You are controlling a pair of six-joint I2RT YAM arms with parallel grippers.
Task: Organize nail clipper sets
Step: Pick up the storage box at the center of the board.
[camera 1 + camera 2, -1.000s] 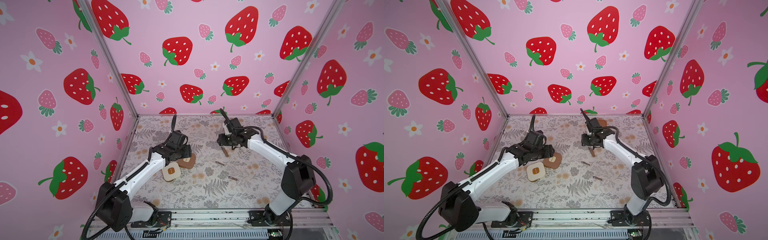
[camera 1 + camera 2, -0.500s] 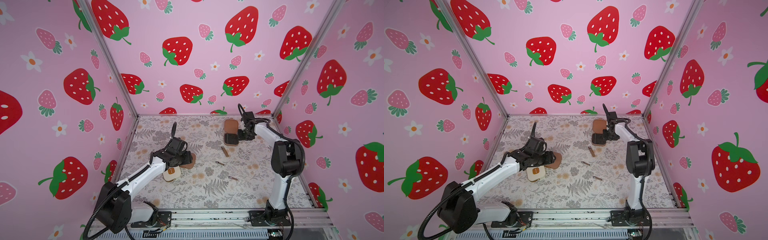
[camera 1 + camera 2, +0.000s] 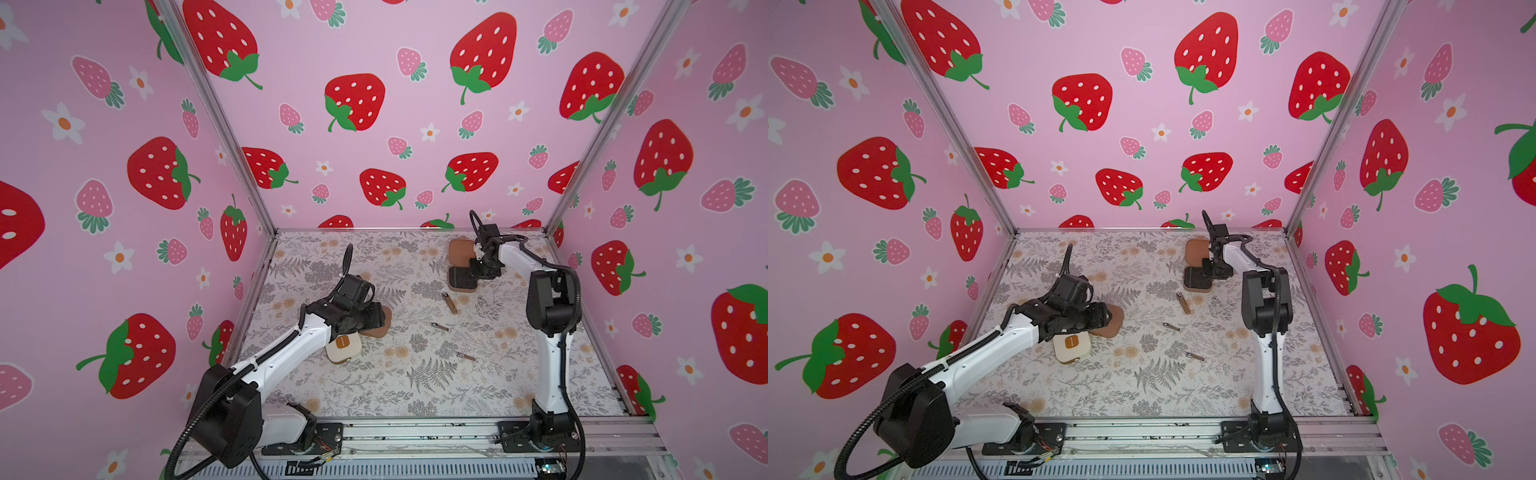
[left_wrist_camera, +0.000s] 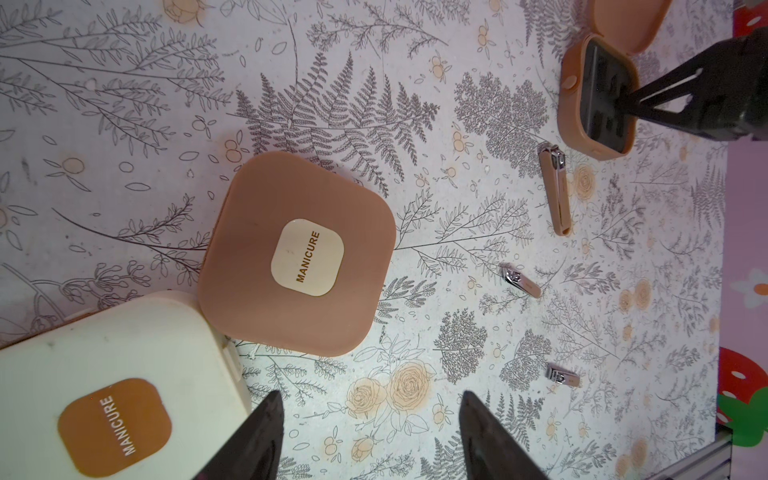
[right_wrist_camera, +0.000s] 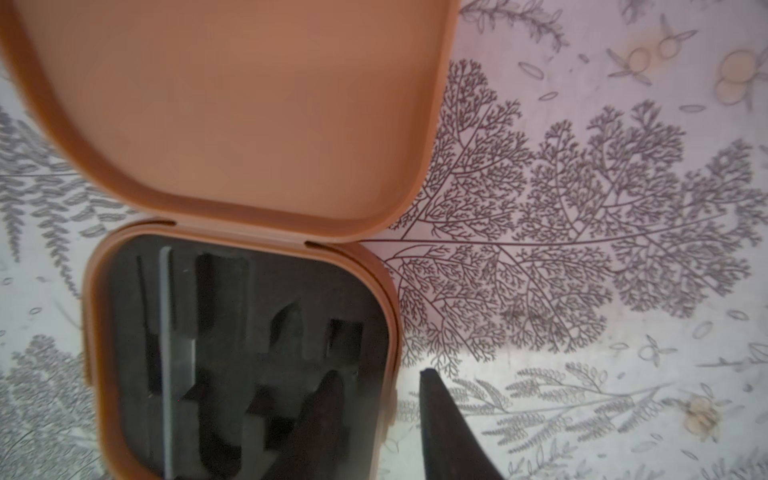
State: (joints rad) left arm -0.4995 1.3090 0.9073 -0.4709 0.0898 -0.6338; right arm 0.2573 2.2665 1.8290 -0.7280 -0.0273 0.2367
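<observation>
Robot lab booth — strawberry-print walls (image 3: 291,62)

Left arm (image 3: 286,353): stretched low from its base toward table centre, forearm close to level, wrist tipped down. Left gripper (image 4: 368,399): jaws wide apart, both fingers (image 4: 266,419) plain in the left wrist view, gripping nothing. Right arm (image 3: 550,361): first link near upright, elbow (image 3: 552,307) high, forearm running out toward the back, wrist folded down. Right gripper (image 5: 378,388): pointing down, jaws only narrowly apart; the right wrist view shows a slim gap between the tips. Contact at the pads: can't tell. Arms well apart in both top views.
</observation>
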